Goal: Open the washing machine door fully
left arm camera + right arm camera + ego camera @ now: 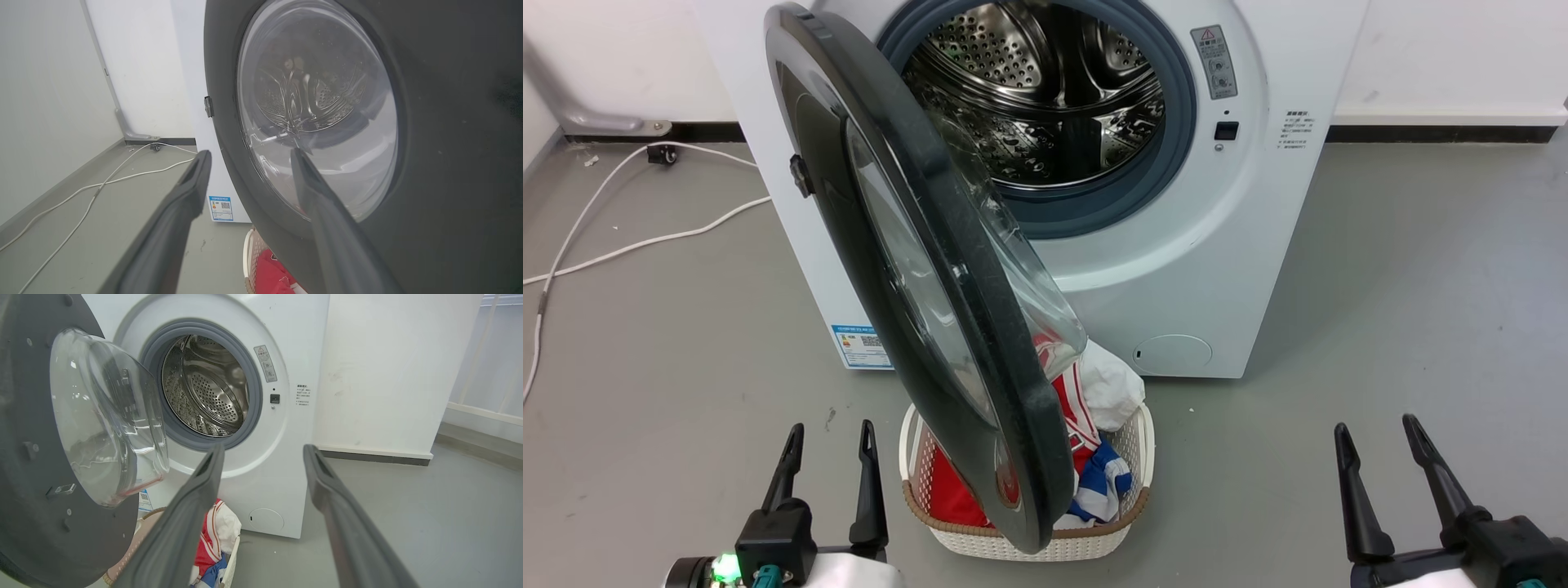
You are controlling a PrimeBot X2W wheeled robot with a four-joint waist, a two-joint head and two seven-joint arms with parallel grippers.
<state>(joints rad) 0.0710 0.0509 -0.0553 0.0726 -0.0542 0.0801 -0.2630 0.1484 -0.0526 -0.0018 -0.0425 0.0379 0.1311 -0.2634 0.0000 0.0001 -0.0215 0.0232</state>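
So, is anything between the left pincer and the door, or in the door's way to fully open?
Nothing visible separates the left pincer from the washing machine door. That pincer itself is on the side the door must swing toward. The laundry basket sits under its lower rim; clearance unclear.

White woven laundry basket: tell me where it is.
In head view's lower centre, the white woven laundry basket sits before the white washing machine, partly hidden by the open round black door.
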